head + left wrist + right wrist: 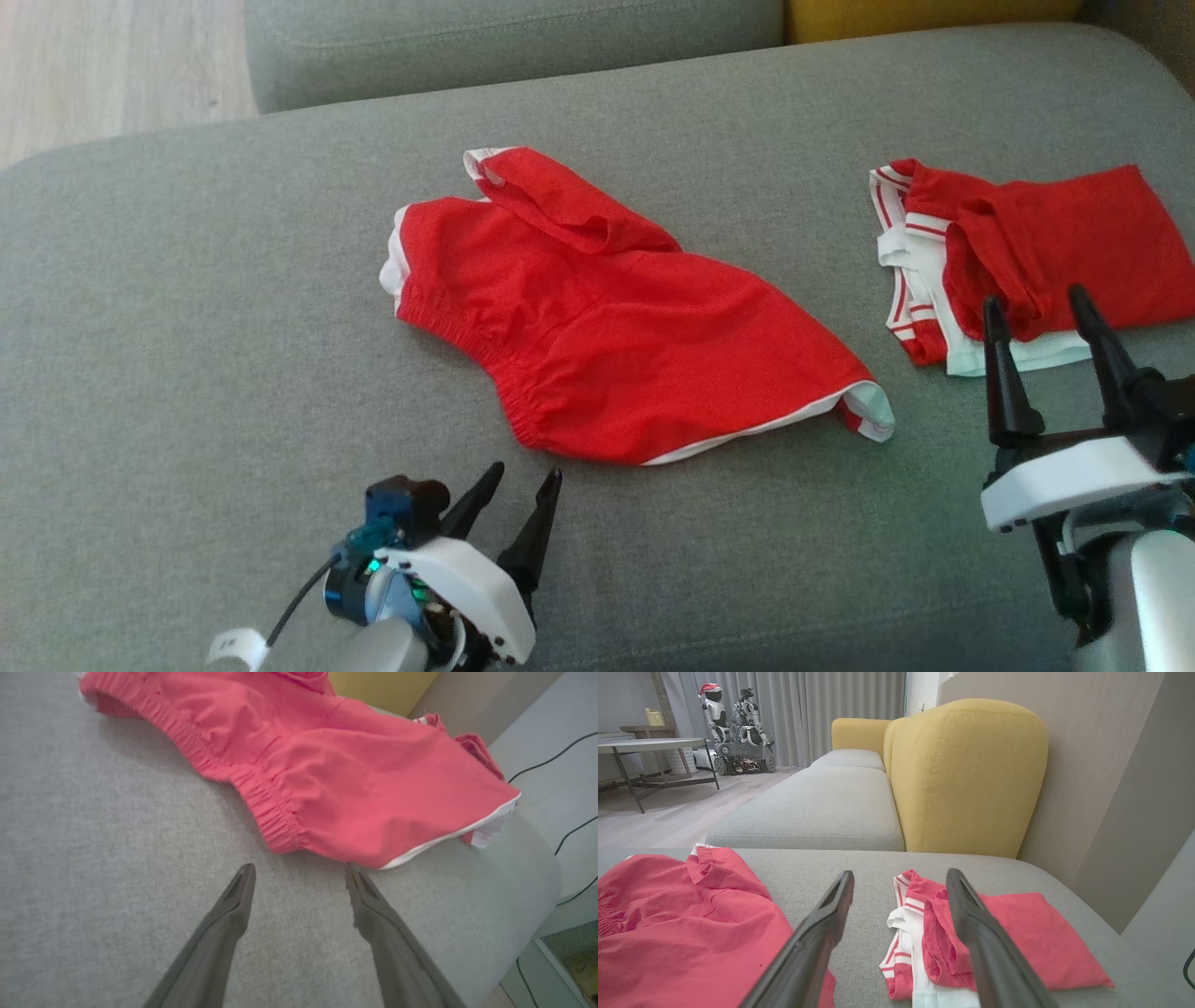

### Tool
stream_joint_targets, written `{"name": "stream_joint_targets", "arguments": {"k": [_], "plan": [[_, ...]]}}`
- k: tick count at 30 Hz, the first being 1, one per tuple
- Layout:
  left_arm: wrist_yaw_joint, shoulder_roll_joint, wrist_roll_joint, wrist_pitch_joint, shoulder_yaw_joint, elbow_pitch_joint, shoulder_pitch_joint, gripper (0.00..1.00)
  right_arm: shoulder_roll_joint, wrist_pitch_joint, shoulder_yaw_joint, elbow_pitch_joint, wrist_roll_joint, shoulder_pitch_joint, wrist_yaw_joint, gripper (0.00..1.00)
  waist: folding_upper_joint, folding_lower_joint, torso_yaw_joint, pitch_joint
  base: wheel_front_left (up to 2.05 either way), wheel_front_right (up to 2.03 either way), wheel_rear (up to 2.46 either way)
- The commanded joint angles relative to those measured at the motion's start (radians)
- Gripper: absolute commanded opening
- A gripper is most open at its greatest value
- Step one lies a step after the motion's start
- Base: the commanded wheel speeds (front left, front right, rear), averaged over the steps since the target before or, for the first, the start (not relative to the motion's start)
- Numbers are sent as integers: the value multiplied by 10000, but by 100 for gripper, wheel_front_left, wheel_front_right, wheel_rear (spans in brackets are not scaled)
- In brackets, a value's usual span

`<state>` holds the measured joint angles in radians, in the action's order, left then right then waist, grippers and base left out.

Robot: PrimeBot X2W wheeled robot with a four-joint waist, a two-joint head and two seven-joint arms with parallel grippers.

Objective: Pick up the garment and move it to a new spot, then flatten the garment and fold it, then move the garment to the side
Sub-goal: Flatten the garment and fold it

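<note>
A grey sofa seat cushion (187, 327) spreads across the head view, with a yellow backrest (966, 774) rising behind its far right corner in the right wrist view. The garment, a pair of red shorts (607, 345) with white trim, lies rumpled near the middle of the cushion, its elastic waistband turned toward the robot and one leg flopped over at the far side. Well apart to the right sits a folded pile of red and white-striped clothing (1046, 252). The right gripper (1034, 299) stands at the near edge of that pile, fingers spread wide and holding nothing. The left gripper (525, 471), also gaping and empty, points at the shorts' near hem, just short of the fabric.
</note>
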<state>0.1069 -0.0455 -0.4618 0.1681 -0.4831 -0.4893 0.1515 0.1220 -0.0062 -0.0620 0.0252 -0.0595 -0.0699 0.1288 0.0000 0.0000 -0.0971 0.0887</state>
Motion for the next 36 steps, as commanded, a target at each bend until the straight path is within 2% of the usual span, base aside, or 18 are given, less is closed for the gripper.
{"name": "stream_joint_targets", "arguments": {"k": [1,15,16,17,18,26,36], "plan": [[69,-108,-54,-124,114,33,677,100,-27,-127,248,-298,100,-356,19,100,0,0,-83,114,0,0,0],[145,-128,13,-88,-373,-1449,1871,100,-143,-266,387,-76,137,-603,19,100,0,0,-485,443,0,0,0],[155,-122,-27,-71,-408,-1538,1960,82,-150,-275,411,-60,142,-628,19,100,0,0,-522,462,0,0,0],[164,-118,-61,-31,-438,-1614,2055,22,-156,-288,423,-44,146,-648,19,100,0,0,-549,479,0,0,0],[171,-114,-109,46,-444,-1668,2142,0,-162,-301,424,-26,153,-663,19,100,0,0,-571,488,0,0,0],[201,-338,-499,700,-37,-1470,2348,0,-191,-388,269,134,210,-589,19,100,0,0,-514,321,0,0,0],[-154,-1459,-555,877,833,516,1618,0,-210,-494,102,298,385,-439,19,100,0,0,-75,82,0,0,0]]}}
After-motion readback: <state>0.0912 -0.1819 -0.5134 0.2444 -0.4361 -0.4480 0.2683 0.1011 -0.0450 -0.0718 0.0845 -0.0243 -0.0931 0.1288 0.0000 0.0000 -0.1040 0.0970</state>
